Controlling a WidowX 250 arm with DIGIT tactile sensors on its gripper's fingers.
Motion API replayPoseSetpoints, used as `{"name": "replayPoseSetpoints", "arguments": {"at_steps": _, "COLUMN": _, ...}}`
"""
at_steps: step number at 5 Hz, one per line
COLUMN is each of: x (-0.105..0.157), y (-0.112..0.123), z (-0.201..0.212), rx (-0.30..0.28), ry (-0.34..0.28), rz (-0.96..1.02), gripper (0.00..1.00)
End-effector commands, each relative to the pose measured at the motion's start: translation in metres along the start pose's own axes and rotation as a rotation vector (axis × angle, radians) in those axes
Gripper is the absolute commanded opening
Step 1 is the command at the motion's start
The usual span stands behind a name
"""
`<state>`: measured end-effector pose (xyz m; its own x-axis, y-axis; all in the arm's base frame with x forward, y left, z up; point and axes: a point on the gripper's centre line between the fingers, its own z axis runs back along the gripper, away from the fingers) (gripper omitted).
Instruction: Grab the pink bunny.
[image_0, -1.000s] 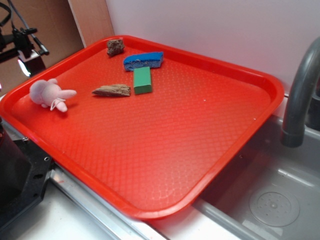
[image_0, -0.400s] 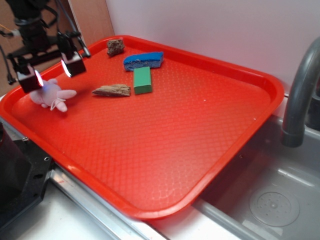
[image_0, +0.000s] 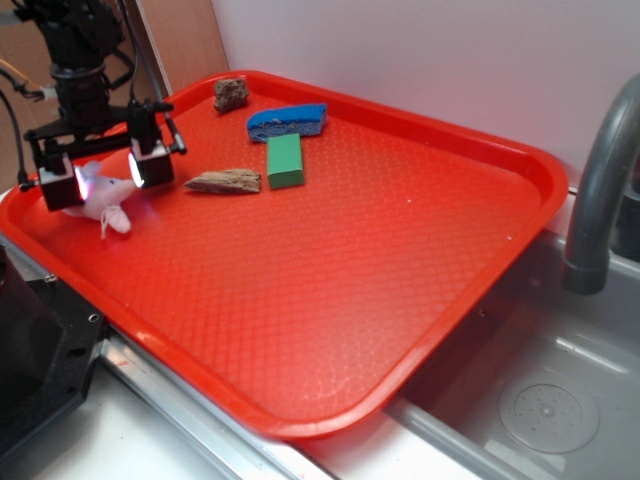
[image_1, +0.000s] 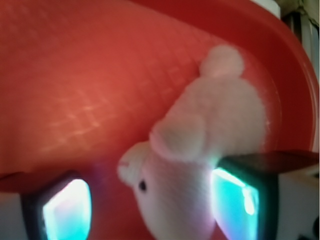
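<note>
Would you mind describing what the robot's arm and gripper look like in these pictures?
The arm is black, built of dark blocky segments, with thin black cables looping along it. The gripper has a black crossbar and two squarish black fingers. Their inner pads are translucent and glow white to cyan. No markings are legible.

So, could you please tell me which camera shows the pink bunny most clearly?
The wrist view: the pink bunny fills the picture between the fingers, with its eye visible, though blurred. The exterior view shows it small and partly hidden between the fingers on the red tray.
</note>
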<state>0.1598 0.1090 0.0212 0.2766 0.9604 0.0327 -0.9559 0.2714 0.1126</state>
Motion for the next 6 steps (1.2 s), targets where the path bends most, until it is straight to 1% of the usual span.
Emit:
{"name": "replayPoseSetpoints", "arguments": {"at_steps": 1, "x": -0.004, "y": 0.015, "z": 0.007, "rx": 0.046, "ry": -0.013, "rz": -0.038, "gripper": 0.00}}
{"name": "replayPoseSetpoints", "arguments": {"at_steps": 2, "x": -0.006, "y": 0.009, "z": 0.026, "rx": 0.012, "ry": -0.053, "rz": -0.220, "gripper": 0.00}}
{"name": "replayPoseSetpoints", "arguments": {"at_steps": 3, "x": -0.015, "y": 0.006, "z": 0.061, "rx": -0.082, "ry": -0.134, "rz": -0.456, "gripper": 0.00}}
{"name": "replayPoseSetpoints", "arguments": {"at_steps": 4, "x": -0.039, "y": -0.003, "z": 0.113, "rx": -0.212, "ry": -0.188, "rz": -0.693, "gripper": 0.00}}
{"name": "replayPoseSetpoints", "arguments": {"at_steps": 5, "x": -0.068, "y": -0.012, "z": 0.167, "rx": -0.255, "ry": -0.099, "rz": -0.941, "gripper": 0.00}}
{"name": "replayPoseSetpoints", "arguments": {"at_steps": 6, "x": -0.101, "y": -0.008, "z": 0.215, "rx": -0.120, "ry": -0.127, "rz": -1.134, "gripper": 0.00}}
